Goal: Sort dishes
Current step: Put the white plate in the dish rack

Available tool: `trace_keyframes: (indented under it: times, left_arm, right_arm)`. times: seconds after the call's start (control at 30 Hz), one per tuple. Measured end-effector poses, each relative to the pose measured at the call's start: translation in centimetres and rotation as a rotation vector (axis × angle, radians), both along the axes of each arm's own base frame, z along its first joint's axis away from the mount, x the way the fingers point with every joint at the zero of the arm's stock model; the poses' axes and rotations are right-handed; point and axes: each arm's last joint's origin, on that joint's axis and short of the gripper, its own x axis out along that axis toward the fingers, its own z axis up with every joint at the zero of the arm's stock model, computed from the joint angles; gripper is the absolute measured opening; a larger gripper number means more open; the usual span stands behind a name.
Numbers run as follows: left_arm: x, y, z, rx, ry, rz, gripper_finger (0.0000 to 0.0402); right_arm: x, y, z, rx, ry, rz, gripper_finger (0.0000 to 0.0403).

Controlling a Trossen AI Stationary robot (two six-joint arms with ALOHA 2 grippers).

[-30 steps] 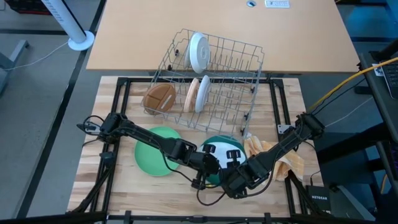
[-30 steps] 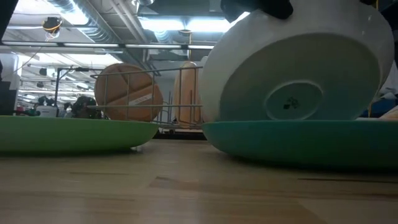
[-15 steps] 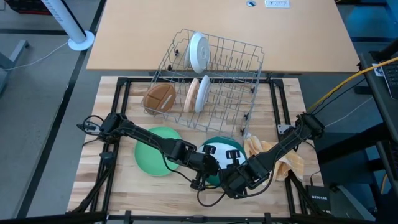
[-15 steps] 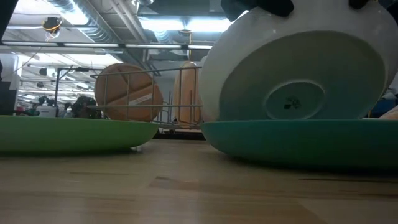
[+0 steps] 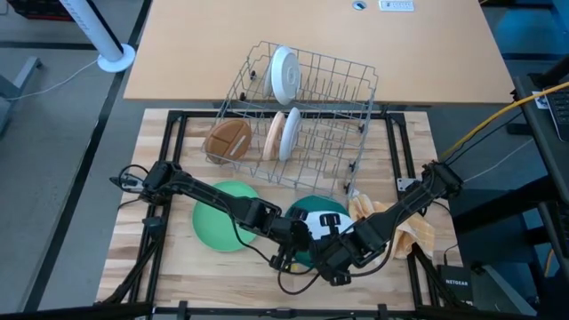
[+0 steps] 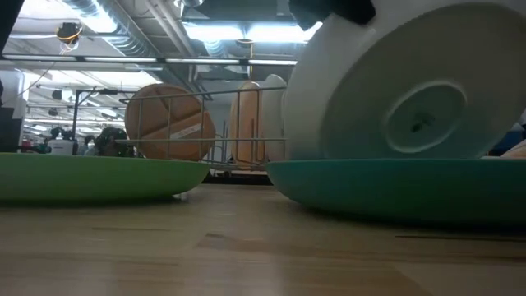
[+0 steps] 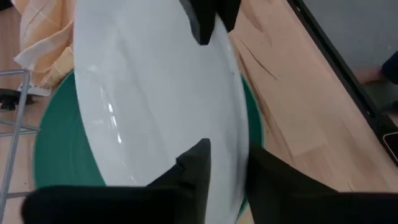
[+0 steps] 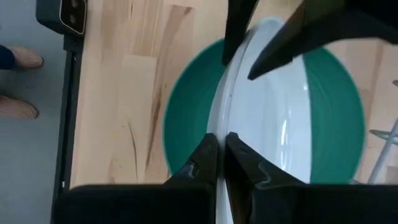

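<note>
Left end effector (image 5: 298, 238) and right end effector (image 5: 331, 247) at white plate (image 5: 316, 226), over teal plate (image 5: 313, 207)

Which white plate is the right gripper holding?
The white plate standing on edge over the teal plate, pinched by only the right gripper. The other white plates sit in the rack.

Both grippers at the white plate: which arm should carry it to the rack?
Right, probably. Only the right gripper pinches the white plate by its rim, and the wire rack's empty slots lie on the right arm's side.
</note>
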Motion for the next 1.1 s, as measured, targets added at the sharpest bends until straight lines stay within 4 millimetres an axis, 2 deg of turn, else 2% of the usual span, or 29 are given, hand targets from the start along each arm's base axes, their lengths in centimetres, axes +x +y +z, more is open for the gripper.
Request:
trace_keyframes:
  times: [0.33, 0.43, 0.57, 0.8, 1.1]
  left_arm:
    - [0.0, 0.0, 0.0, -0.026, 0.005, 0.024, 0.0192]
    - [-0.1, -0.2, 0.0, -0.05, 0.013, 0.05, 0.0212]
    - [-0.2, -0.5, -0.2, -0.055, 0.022, 0.051, 0.022]
    - [-0.2, -0.9, -0.1, -0.052, 0.014, 0.036, 0.0189]
    - [-0.3, -0.9, -0.2, -0.04, 0.016, 0.021, 0.0075]
  right_arm:
    - [0.1, 0.1, 1.6, 0.018, -0.043, 0.014, 0.0012]
    - [0.2, 0.1, 2.3, 0.031, -0.065, 0.013, 0.0012]
    - [0.3, 0.2, 3.6, 0.053, -0.105, 0.012, 0.0012]
    - [0.2, 0.2, 4.7, 0.067, -0.13, 0.011, 0.0012]
    - [0.0, 0.1, 4.7, 0.071, -0.112, 0.018, 0.0007]
